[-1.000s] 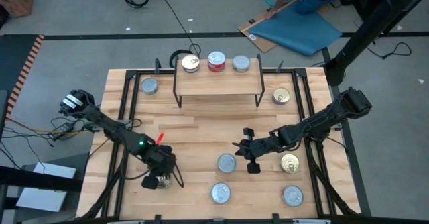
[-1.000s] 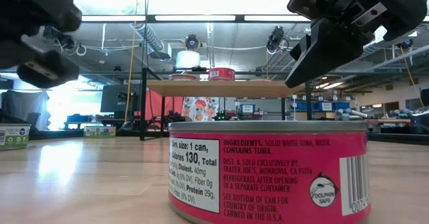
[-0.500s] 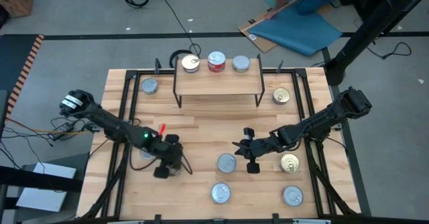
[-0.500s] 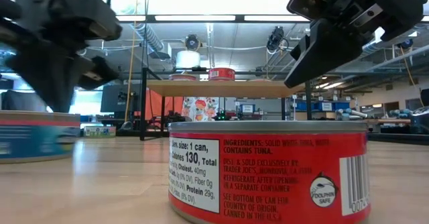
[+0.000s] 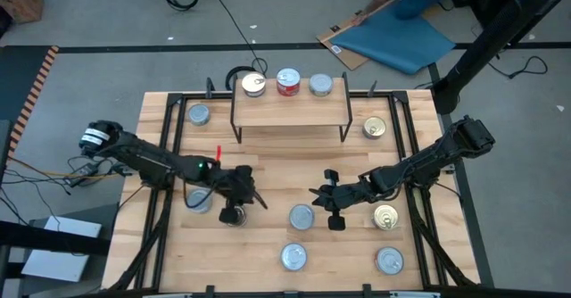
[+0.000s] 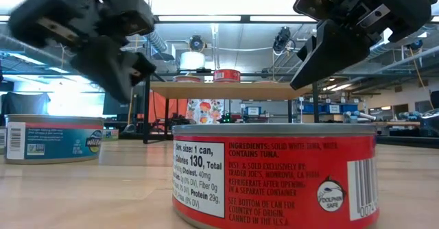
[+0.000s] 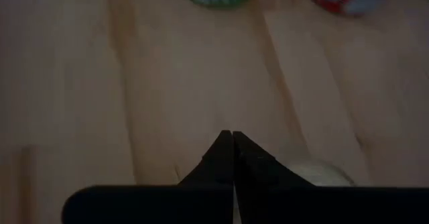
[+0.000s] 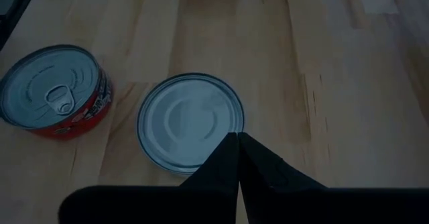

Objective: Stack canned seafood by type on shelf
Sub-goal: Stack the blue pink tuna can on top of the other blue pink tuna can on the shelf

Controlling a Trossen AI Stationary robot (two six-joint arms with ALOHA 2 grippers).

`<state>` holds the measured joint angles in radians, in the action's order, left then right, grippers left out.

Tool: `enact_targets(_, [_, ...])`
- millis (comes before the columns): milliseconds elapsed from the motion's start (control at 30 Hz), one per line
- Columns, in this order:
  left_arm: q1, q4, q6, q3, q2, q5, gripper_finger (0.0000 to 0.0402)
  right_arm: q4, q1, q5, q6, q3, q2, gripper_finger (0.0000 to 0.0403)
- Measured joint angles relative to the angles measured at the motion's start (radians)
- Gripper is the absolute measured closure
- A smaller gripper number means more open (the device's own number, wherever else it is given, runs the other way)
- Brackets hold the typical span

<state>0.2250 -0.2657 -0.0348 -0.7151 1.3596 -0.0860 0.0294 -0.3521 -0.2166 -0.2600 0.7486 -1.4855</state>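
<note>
The shelf stands at the table's far side with a gold-topped, a red and a silver tin on top. My left gripper is shut and slants down just above a blue-labelled tin, its tips past the tin over bare wood. Another tin stands beside the left arm. My right gripper hangs shut and empty above the rim of a plain silver tin. My left gripper has its shut fingers slanting over the blue-labelled tin's top, which stands flat on the table. The fingers hide most of that top. I cannot tell whether they touch it.
A red-labelled tin stands near the front edge, a silver one to its right. Gold-topped tins sit on the right, a silver tin left of the shelf. Black frame rails line the table's sides.
My left gripper has swung from near the front-left toward the table's middle and far side, turning as it went, and stayed shut. The blue-labelled tin beneath it has slid along the table the same way. The tin beside the left arm has come out from under the arm.
</note>
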Motion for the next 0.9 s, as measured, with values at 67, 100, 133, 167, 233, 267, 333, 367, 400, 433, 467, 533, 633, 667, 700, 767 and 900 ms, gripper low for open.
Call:
enact_targets(67, [0.023, -0.038, -0.016, 0.0, -0.007, -0.012, 0.0401, -0.008, 0.001, 0.0, 0.0, 0.0, 0.0, 0.0384])
enact_targets(100, [0.036, -0.058, -0.022, 0.0, -0.01, -0.016, 0.0401, -0.013, 0.001, -0.001, 0.0, 0.0, 0.0, 0.0384])
enact_targets(133, [0.048, -0.08, -0.032, 0.0, -0.015, -0.021, 0.0401, -0.018, 0.001, -0.001, 0.0, 0.0, 0.0, 0.0384])
enact_targets(167, [0.061, -0.091, -0.048, 0.0, -0.02, -0.031, 0.0401, -0.025, 0.001, -0.001, 0.002, 0.0, 0.0, 0.0384])
enact_targets(233, [0.084, -0.093, -0.066, -0.001, -0.025, -0.053, 0.0401, -0.041, 0.001, -0.001, 0.005, 0.0, 0.0, 0.0384])
enact_targets(267, [0.095, -0.102, -0.077, -0.001, -0.025, -0.064, 0.0401, -0.05, 0.001, -0.001, 0.006, 0.0, 0.0, 0.0384])
enact_targets(333, [0.116, -0.123, -0.1, 0.0, -0.025, -0.067, 0.0401, -0.06, 0.001, -0.001, 0.009, 0.0, 0.0, 0.0384])
enact_targets(367, [0.125, -0.126, -0.101, 0.0, -0.023, -0.066, 0.0401, -0.062, 0.001, -0.001, 0.009, 0.0, 0.0, 0.0384])
enact_targets(400, [0.131, -0.125, -0.101, 0.001, -0.019, -0.06, 0.0401, -0.065, 0.001, -0.001, 0.009, 0.0, 0.0, 0.0384])
enact_targets(433, [0.134, -0.121, -0.104, 0.008, -0.017, -0.043, 0.0401, -0.067, 0.001, -0.001, 0.01, 0.0, 0.0, 0.0384])
enact_targets(467, [0.137, -0.116, -0.107, 0.017, -0.017, -0.019, 0.0401, -0.066, 0.001, -0.002, 0.01, 0.0, 0.0, 0.0384])
enact_targets(533, [0.136, -0.08, -0.127, 0.041, -0.017, 0.019, 0.0401, -0.066, 0.001, -0.002, 0.015, 0.0, 0.0, 0.0384])
enact_targets(633, [0.12, 0.0, -0.152, 0.083, -0.017, 0.048, 0.0401, -0.066, 0.001, -0.003, 0.026, 0.0, 0.0, 0.0384])
enact_targets(667, [0.114, 0.023, -0.155, 0.091, -0.017, 0.048, 0.0401, -0.066, 0.001, -0.003, 0.028, 0.0, 0.0, 0.0384])
enact_targets(700, [0.107, 0.044, -0.158, 0.099, -0.016, 0.05, 0.0401, -0.066, 0.002, -0.003, 0.028, 0.0, 0.0, 0.0384])
enact_targets(767, [0.095, 0.071, -0.158, 0.106, -0.014, 0.069, 0.0401, -0.066, 0.003, -0.003, 0.032, 0.0, 0.0, 0.0384])
enact_targets(900, [0.062, 0.133, -0.132, 0.114, -0.011, 0.124, 0.0401, -0.066, 0.011, -0.022, 0.044, 0.0, 0.0, 0.0384])
